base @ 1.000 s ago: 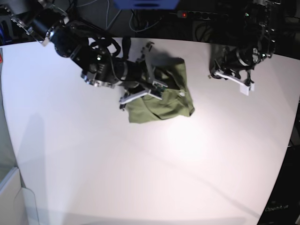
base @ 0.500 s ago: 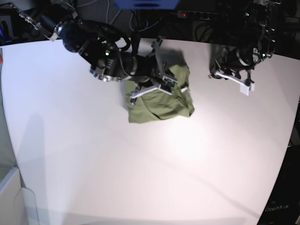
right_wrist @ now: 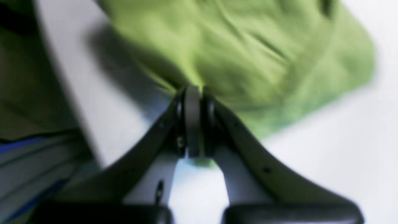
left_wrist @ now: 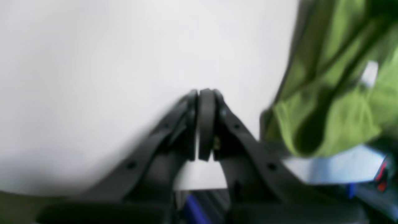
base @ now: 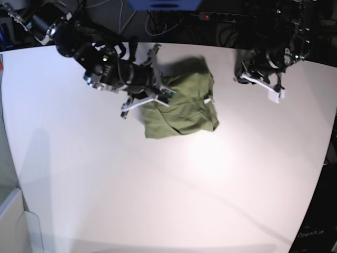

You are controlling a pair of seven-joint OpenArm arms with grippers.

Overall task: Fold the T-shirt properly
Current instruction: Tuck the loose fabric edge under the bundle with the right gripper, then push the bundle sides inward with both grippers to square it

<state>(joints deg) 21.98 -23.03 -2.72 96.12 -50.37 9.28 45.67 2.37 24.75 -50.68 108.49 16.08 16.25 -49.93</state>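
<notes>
Plain olive-green short-sleeved cloth T-shirt [base: 184, 108] bunched into a rumpled, roughly square heap on the white matte tabletop [base: 158, 190], lying toward 12 o'clock of the base view, just right of centre. Small white neck label [base: 207, 100] showing at the heap's 3 o'clock edge; same label [left_wrist: 370, 73] a pale blur in the left wrist view, no writing legible on it. No brand mark readable anywhere on the cloth.

Right gripper [base: 167, 94], black with pale finger plates, reaching in from 10 o'clock and sitting at the garment's 9 o'clock edge. In the right wrist view, right gripper [right_wrist: 192, 93] with jaws pressed together and a pinch of green cloth [right_wrist: 248, 56] caught between the tips, a sliver of fabric showing below the pads; picture smeared, finer detail lost.

Left gripper [base: 275, 94], black with a white tip piece, hovering over bare table at 2 o'clock, well apart from the shirt. In its own wrist view, left gripper [left_wrist: 203, 93] closed tip to tip with nothing between, the green cloth [left_wrist: 329, 102] off at 3 o'clock.

Faint pale lettering at the dark 5 o'clock corner of the base view, too small to read with confidence.
</notes>
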